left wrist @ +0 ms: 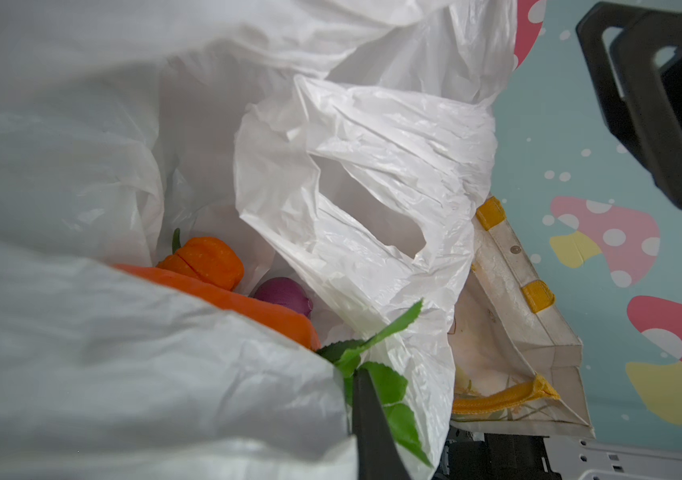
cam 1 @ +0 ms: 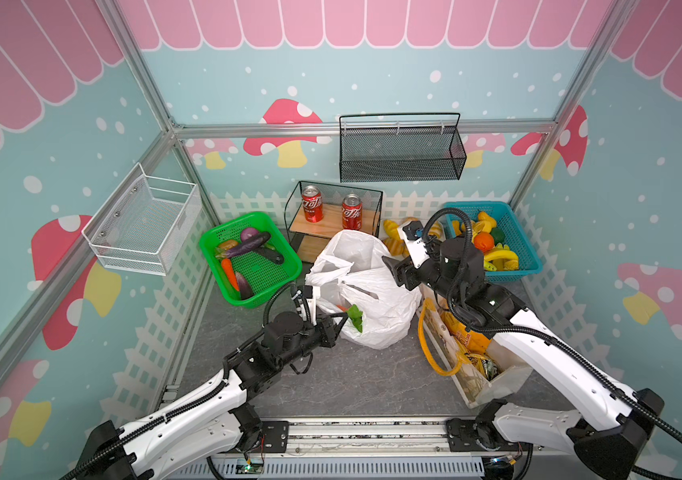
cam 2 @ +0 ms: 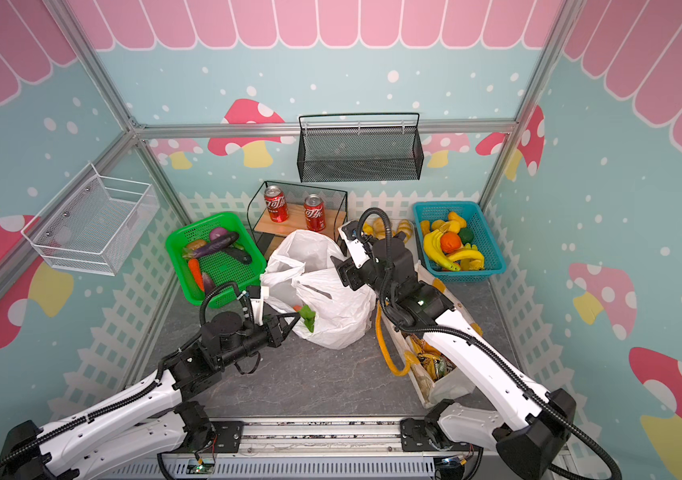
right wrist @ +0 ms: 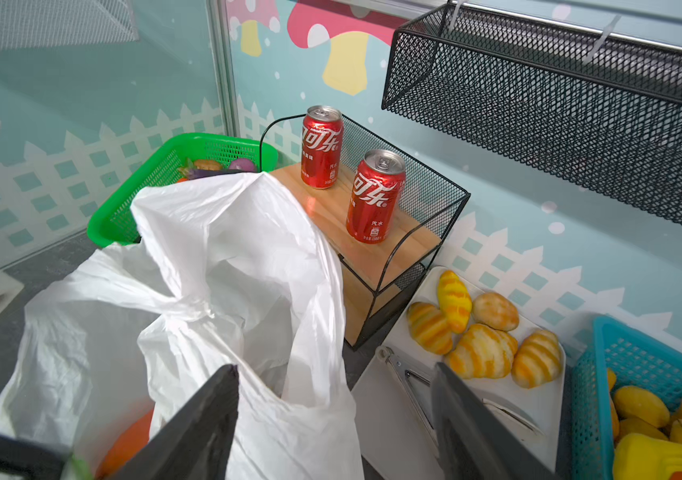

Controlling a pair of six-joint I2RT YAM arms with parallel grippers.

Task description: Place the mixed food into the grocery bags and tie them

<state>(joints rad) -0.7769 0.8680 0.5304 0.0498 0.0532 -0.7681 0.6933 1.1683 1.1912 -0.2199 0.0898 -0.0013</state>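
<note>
At the white bag [cam 1: 372,299], left tool [cam 1: 345,320] pinches its rim, right tool [right wrist: 335,368] gapes.

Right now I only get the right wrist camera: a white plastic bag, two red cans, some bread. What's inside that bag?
Observer: The left wrist camera looks into the plastic bag: a pumpkin, a purple onion and a carrot whose leaves stick out.
Operator: Is the other hand doing anything?
Observer: In both top views the left hand is at the bag's mouth, closed on the rim beside the carrot's green leaves.
Operator: Is there only one bag?
Observer: No. In a top view a cloth bag with yellow handles lies beside it, on its right, with yellow snack packets inside.
</note>
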